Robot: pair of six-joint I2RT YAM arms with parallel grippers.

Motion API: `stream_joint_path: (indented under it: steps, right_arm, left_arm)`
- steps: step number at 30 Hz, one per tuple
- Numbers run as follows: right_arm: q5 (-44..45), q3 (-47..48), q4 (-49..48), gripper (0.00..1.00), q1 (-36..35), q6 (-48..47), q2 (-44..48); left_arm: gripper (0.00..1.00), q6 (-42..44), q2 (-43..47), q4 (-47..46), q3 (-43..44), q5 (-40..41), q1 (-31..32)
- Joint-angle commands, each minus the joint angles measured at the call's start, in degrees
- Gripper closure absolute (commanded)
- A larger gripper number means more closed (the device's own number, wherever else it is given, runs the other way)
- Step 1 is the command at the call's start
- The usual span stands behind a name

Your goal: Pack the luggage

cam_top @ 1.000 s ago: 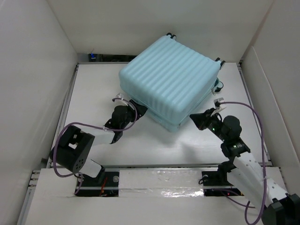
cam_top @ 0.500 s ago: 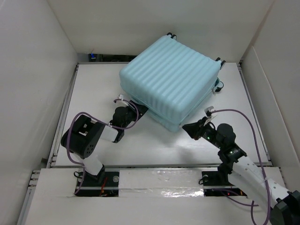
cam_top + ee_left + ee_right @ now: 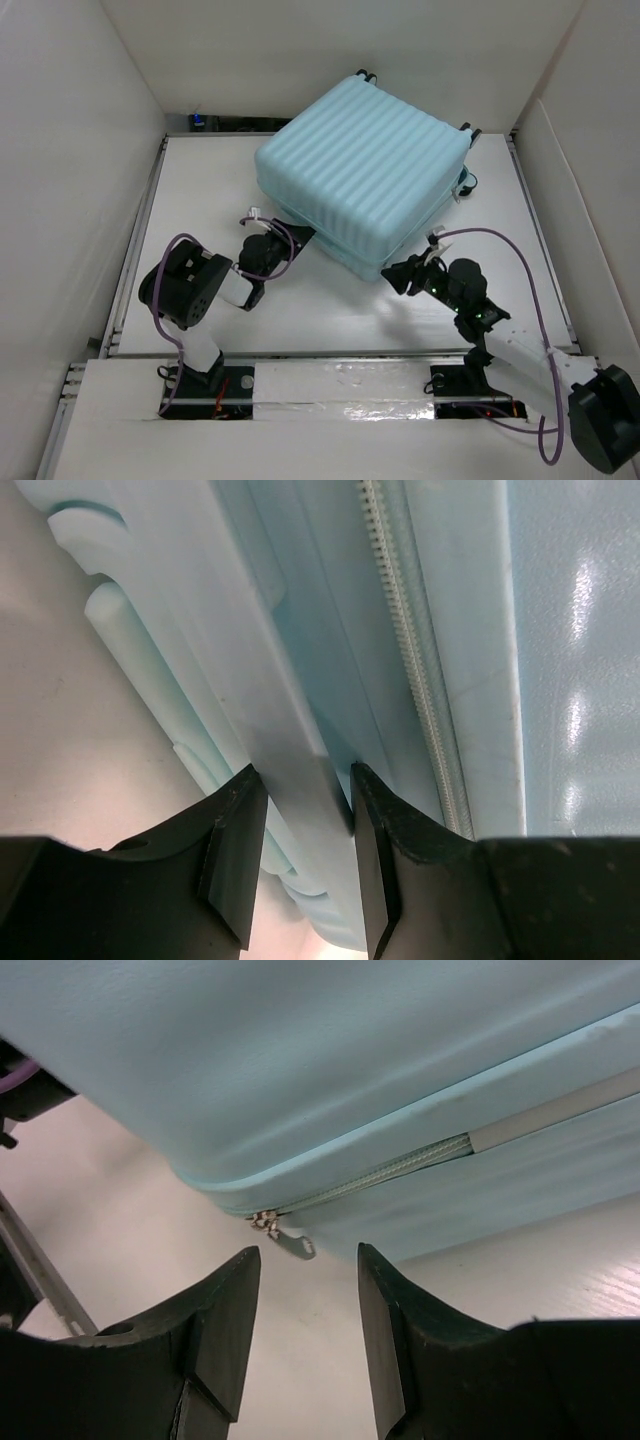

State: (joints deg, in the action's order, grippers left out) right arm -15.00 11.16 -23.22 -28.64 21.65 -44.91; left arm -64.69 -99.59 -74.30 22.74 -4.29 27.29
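The luggage (image 3: 365, 175) is a large pale aqua ribbed suitcase lying flat at the back middle of the table, lid down. My left gripper (image 3: 288, 243) is at its left-front side. In the left wrist view its fingers (image 3: 303, 772) are closed on a flat grey-blue strip (image 3: 290, 750) along the luggage's edge, beside the zipper teeth (image 3: 415, 680). My right gripper (image 3: 397, 272) is at the front corner. In the right wrist view it (image 3: 307, 1255) is open, and the silver zipper pull (image 3: 290, 1243) hangs just ahead of its fingertips, untouched.
White walls enclose the table (image 3: 200, 190) on three sides. Black wheels (image 3: 365, 76) stick out at the luggage's far edge. A metal rail (image 3: 340, 370) runs along the near edge by the arm bases. Purple cables loop from both arms.
My right gripper has moved left and closer to the luggage's front corner. The left arm's elbow has swung right while its gripper stays at the luggage's edge.
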Motion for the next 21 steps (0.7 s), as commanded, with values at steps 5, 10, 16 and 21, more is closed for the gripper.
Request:
stream_joint_path:
  steps: [5,10,16,21]
  right_arm:
    - [2.7,3.8,-12.0,0.54,-3.1,-1.5,-8.9]
    - [8.1,3.3,-15.0,0.56,-7.3,-0.7,-12.0]
    - [18.0,2.4,-18.0,0.73,-12.7,-0.2,-12.0]
    - [23.6,0.3,-20.2,0.92,-18.0,3.0,-10.9]
  left_arm:
    - [1.00,4.2,2.3,-19.6,-3.7,5.7,-2.2]
    - [1.00,6.5,4.6,-24.0,-7.6,5.6,-2.2]
    - [1.00,7.5,6.0,-27.5,-10.8,4.6,1.5]
    - [1.00,7.2,7.6,-28.4,-14.3,4.6,3.6]
